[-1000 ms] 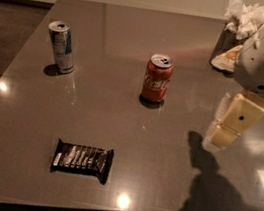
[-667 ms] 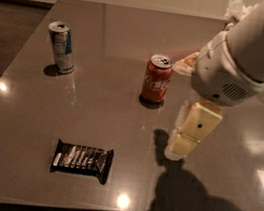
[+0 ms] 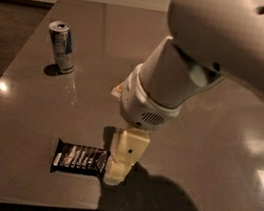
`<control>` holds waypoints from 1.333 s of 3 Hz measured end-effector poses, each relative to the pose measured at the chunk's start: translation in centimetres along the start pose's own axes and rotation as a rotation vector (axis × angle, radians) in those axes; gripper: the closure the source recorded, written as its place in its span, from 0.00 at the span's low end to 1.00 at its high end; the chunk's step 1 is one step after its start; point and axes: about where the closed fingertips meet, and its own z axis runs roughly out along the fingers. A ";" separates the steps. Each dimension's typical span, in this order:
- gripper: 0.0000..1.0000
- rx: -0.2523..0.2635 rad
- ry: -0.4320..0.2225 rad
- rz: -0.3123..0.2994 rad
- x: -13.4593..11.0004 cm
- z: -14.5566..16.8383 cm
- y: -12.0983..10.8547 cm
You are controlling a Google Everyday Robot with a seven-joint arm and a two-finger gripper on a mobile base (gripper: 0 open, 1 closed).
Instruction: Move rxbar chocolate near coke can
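The rxbar chocolate (image 3: pixel 80 159) lies flat near the table's front edge, a black wrapper with white lettering. My gripper (image 3: pixel 116 172) hangs just off the bar's right end, low over the table, its cream finger still clear above the wrapper's end. The coke can is hidden behind my arm (image 3: pixel 177 80).
A slim silver-and-blue can (image 3: pixel 61 47) stands upright at the back left. The dark table (image 3: pixel 29 110) ends just in front of the bar. My large white arm covers the middle and upper right of the view.
My arm has swung from the right side to the left and down, so the gripper now sits at the bar's right end. The arm now hides the coke can.
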 end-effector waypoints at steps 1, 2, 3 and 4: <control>0.00 -0.043 0.008 -0.021 -1.4 3.5 0.9; 0.00 -0.079 0.023 -0.025 -2.0 6.4 1.6; 0.17 -0.097 0.041 -0.023 -1.9 8.2 1.9; 0.40 -0.101 0.049 -0.016 -1.7 8.9 1.9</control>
